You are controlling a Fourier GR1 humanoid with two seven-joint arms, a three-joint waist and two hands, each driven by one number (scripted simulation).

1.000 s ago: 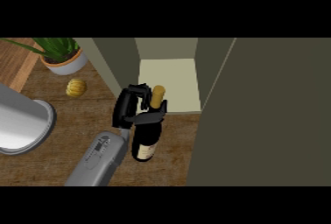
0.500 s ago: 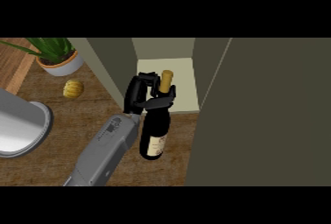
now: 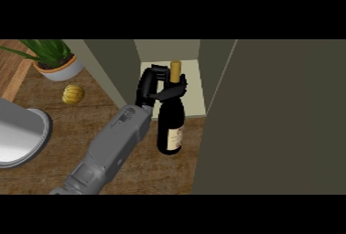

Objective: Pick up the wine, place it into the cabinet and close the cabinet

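The wine bottle is dark glass with a tan cap and a pale label. It is upright at the mouth of the cabinet, its neck over the pale shelf and its base over the wooden counter's edge. My left hand comes from the lower left and is shut on the bottle's neck, thumb curled round its right side. The cabinet's door stands open at the right. The right hand does not show.
A potted plant stands at the back left, with a small yellow fruit in front of it. A large grey round vessel sits at the left edge. The cabinet's left wall is close beside my hand.
My left arm has carried the bottle forward and a little to the right, from in front of the cabinet to its opening. The grip has stayed the same.
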